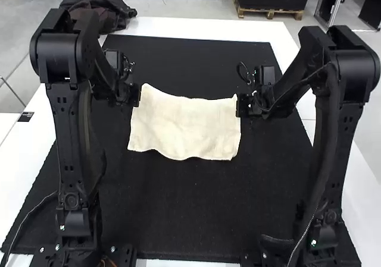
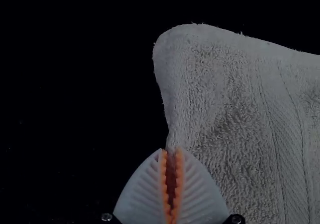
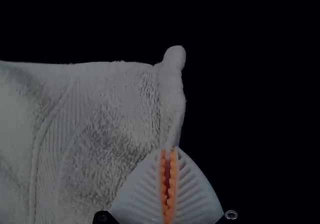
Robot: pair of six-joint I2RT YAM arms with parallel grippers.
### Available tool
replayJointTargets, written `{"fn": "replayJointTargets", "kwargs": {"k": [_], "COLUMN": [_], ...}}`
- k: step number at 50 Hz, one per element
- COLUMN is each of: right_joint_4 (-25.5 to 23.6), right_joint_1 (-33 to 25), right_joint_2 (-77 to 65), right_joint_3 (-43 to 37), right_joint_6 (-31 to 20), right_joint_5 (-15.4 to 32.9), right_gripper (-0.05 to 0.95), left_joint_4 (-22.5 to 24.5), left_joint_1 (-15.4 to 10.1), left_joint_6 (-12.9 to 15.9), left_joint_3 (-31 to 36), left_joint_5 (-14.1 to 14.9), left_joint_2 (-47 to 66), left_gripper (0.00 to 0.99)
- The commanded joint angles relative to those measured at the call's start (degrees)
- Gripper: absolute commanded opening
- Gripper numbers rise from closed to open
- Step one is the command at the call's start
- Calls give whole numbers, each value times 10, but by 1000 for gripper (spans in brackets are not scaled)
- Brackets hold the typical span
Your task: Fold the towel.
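High view shows the cream towel (image 1: 184,127) spread out over the black mat (image 1: 184,213) on the white tabletop (image 1: 21,160), with my left jaws pinching its left edge near the far corner and my right jaws pinching its right edge near the other far corner.

Towel (image 2: 230,94) partly beyond each wrist view's edge.

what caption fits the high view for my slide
The left tool and right tool hold opposite side edges of a cream towel over a black mat.
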Motion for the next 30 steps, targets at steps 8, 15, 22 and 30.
{"fn": "replayJointTargets", "kwargs": {"k": [8,15,22,30], "right_joint_4": [-8,-26,-47,-74], "right_joint_1": [-9,-9,-9,-9], "right_joint_2": [-61,-89,-121,-152], "right_joint_3": [-22,-36,-43,-49], "right_joint_6": [8,8,8,16], "right_joint_5": [-11,-21,-31,-43], "right_gripper": [-25,-25,-25,-25], "left_joint_4": [-19,-40,-63,-69], "left_joint_1": [7,9,9,17], "left_joint_6": [1,5,10,16], "left_joint_3": [-24,-33,-47,-69], "left_joint_5": [23,28,33,33], "left_joint_2": [-52,-81,-113,-149], "left_gripper": [21,23,21,23]}}
